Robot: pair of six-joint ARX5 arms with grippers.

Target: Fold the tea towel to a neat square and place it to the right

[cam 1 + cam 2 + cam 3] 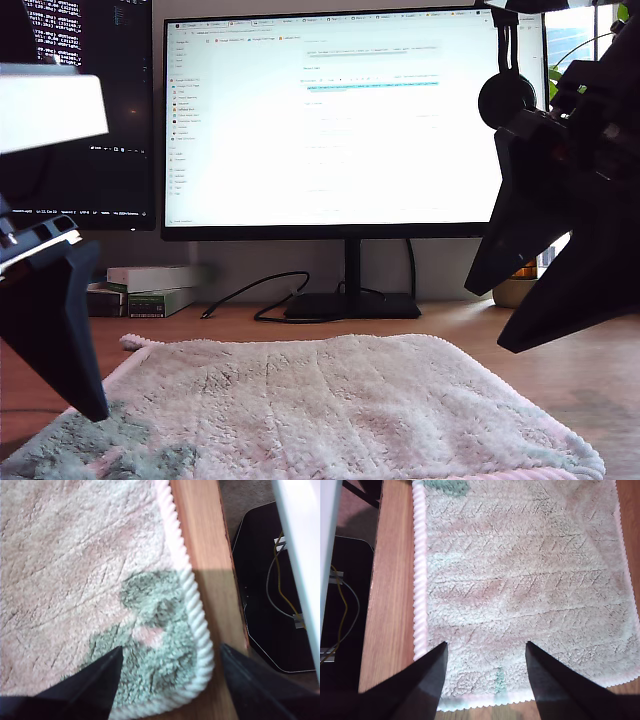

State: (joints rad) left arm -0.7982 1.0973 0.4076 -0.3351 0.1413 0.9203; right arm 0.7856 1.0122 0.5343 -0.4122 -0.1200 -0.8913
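This looks like an office desk. A big computer screen [350,120] stands on a wooden desk [470,320] behind my two grippers. A second dark screen [100,110] with small text stands beside it. Black headphones [506,95] hang on the big screen's corner. Small boxes [150,290] and a black cable [260,295] lie near the screen's foot.

Tea towel [75,570] flat on wooden table [205,540], ribbed hem [197,610] rounding a corner with a grey-green patch [155,630]. My first gripper [170,680] above that corner, jaws apart (one over terry, one past the hem). Black case [265,610] with wires toward 3 o'clock, off the table edge.
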